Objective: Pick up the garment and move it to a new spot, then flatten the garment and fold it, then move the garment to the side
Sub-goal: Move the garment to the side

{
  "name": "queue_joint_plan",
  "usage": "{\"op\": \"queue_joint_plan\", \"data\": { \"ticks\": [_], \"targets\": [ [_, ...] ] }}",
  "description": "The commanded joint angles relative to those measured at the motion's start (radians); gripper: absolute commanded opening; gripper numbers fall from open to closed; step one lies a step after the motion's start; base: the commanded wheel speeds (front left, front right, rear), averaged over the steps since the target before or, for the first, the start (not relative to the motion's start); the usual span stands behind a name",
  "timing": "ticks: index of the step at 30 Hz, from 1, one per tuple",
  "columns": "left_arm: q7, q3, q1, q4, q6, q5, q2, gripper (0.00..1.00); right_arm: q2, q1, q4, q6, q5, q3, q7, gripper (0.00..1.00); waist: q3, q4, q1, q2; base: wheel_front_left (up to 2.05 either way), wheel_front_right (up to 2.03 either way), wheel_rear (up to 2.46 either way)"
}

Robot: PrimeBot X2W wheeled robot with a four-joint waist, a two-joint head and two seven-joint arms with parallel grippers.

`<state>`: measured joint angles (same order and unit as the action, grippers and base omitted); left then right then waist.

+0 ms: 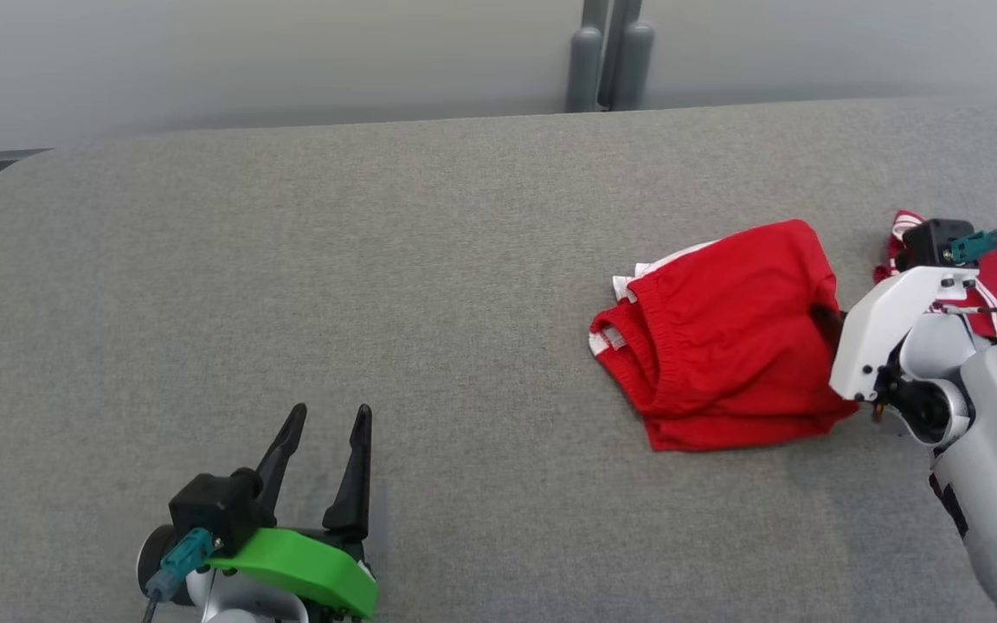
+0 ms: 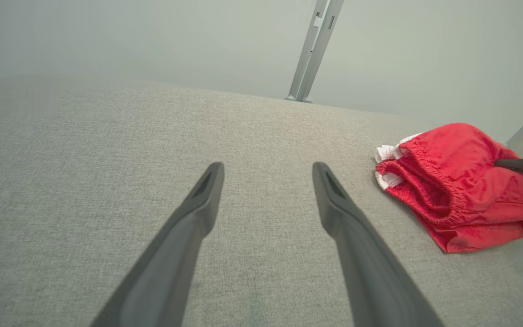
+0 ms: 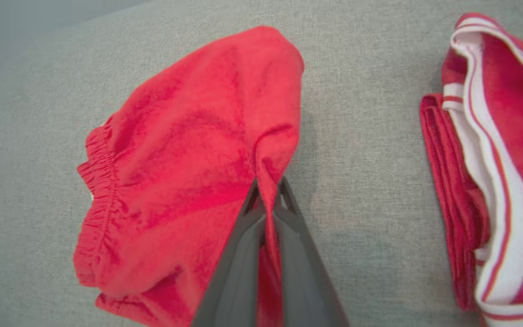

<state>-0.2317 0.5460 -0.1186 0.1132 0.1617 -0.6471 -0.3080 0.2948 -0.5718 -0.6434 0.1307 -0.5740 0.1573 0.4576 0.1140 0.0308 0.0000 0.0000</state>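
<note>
Red shorts lie bunched right of centre in the head view, on a grey padded surface. The right gripper pinches a raised ridge of their cloth between closed fingers. This is plain at lower centre of the right wrist view. In the head view a white wrist housing covers those fingers, so the grip itself cannot be made out there.

The left gripper sits at the lower left of the head view, jaws wide and holding nothing, well apart from the shorts. Its wrist view shows the elastic waistband turned toward it, with the right gripper's dark tip entering from the right edge.

A striped garment, red and white, lies along the right edge of the right wrist view, apart from the shorts. In the head view the arm hides most of it. White cloth at the waistband may be lining or a label.
</note>
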Motion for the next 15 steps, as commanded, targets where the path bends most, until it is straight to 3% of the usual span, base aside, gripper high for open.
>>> {"op": "queue_joint_plan", "data": {
  "ticks": [1, 8, 15],
  "targets": [
    [-0.005, -0.004, -0.018, -0.004, 0.002, 0.006, -0.007, 1.00, 0.015, -0.013, 0.015, 0.000, 0.010, 0.001, 0.001, 0.00, 0.012, -0.055, 0.0000, 0.0000, 0.00, 0.00, 0.00],
    [0.005, 0.004, -0.042, -0.022, 0.007, 0.017, -0.011, 1.00, 0.058, -0.012, 0.070, 0.000, 0.029, -0.010, 0.006, 0.00, 0.043, -0.118, 0.0000, 0.0000, 0.00, 0.00, 0.00],
    [0.009, 0.010, -0.059, -0.028, 0.006, 0.022, -0.013, 1.00, 0.076, 0.000, 0.102, 0.000, 0.065, -0.036, 0.003, 0.00, 0.053, -0.128, 0.0000, 0.0000, 0.00, 0.00, 0.00]
  ]
}}
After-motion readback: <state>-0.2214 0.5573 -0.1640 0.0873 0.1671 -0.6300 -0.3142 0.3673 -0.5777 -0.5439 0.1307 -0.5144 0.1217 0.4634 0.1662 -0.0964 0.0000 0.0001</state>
